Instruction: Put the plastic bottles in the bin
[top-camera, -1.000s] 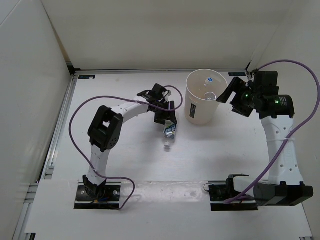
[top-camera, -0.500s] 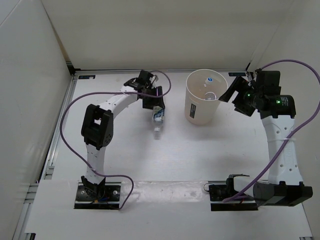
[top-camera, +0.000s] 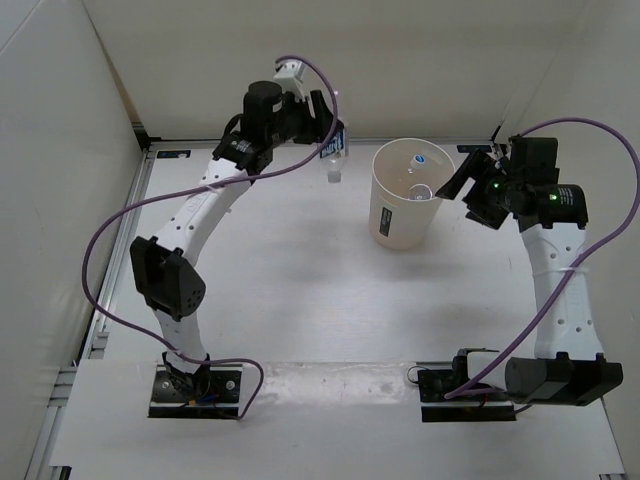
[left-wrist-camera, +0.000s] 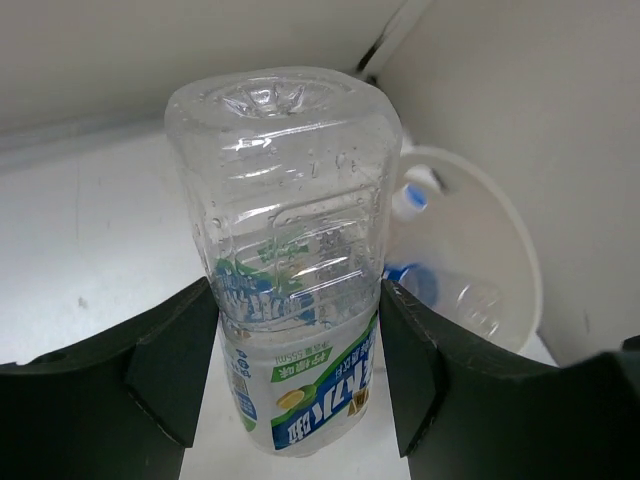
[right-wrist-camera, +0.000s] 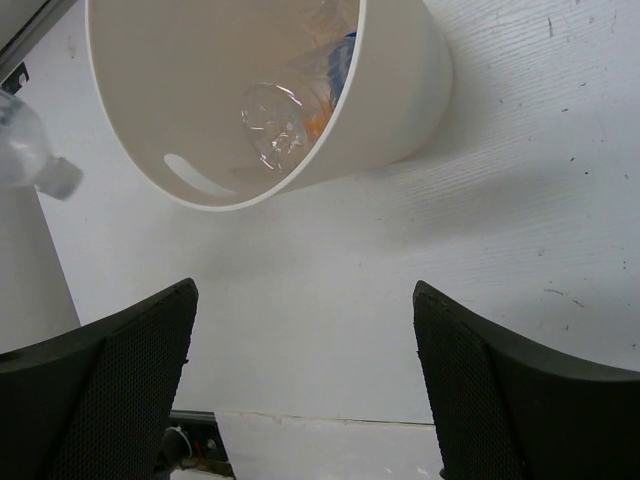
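The clear ribbed plastic bottle (left-wrist-camera: 290, 230) wears a white label printed in blue and green, with a small yellow-green picture low down. The left gripper (left-wrist-camera: 295, 300) is matte black, and so is the right gripper (right-wrist-camera: 302, 300), its pads finely meshed. The tall round plastic bin (top-camera: 400, 225) is cream-white. Inside it lies a clear bottle (right-wrist-camera: 272, 122) beside patches of blue and orange. Purple cables (top-camera: 575, 122) loop off white arms (top-camera: 200, 215) with black joints. Green lights (top-camera: 495, 187) glow on the right one.

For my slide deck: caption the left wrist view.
Left gripper grips a labelled bottle; the bin stands just beyond.
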